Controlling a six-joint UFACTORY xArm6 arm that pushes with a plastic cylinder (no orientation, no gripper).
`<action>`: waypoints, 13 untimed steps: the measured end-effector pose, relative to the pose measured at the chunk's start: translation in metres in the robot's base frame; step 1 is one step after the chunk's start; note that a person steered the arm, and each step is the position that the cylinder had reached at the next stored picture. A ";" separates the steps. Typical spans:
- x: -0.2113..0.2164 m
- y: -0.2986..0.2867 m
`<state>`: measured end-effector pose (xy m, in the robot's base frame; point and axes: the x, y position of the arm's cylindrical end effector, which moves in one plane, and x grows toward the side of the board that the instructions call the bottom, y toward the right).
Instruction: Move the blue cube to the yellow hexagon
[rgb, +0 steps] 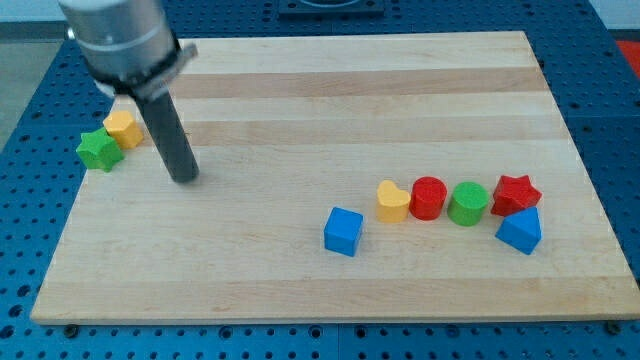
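Observation:
The blue cube (343, 231) sits on the wooden board (300, 120) at the lower middle. The yellow hexagon (122, 129) lies near the board's left edge, touching a green star (99, 150) at its lower left. My tip (185, 178) is the lower end of the dark rod, just right of and below the yellow hexagon, apart from it. The tip is far to the left of the blue cube.
A row of blocks lies at the right: a yellow heart (393, 200), a red cylinder (428, 197), a green cylinder (468, 203), a red star (516, 191) and a blue triangle (519, 231) below it.

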<state>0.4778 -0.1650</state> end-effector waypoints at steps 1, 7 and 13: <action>0.067 0.041; 0.034 0.110; -0.077 0.022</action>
<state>0.4012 -0.1435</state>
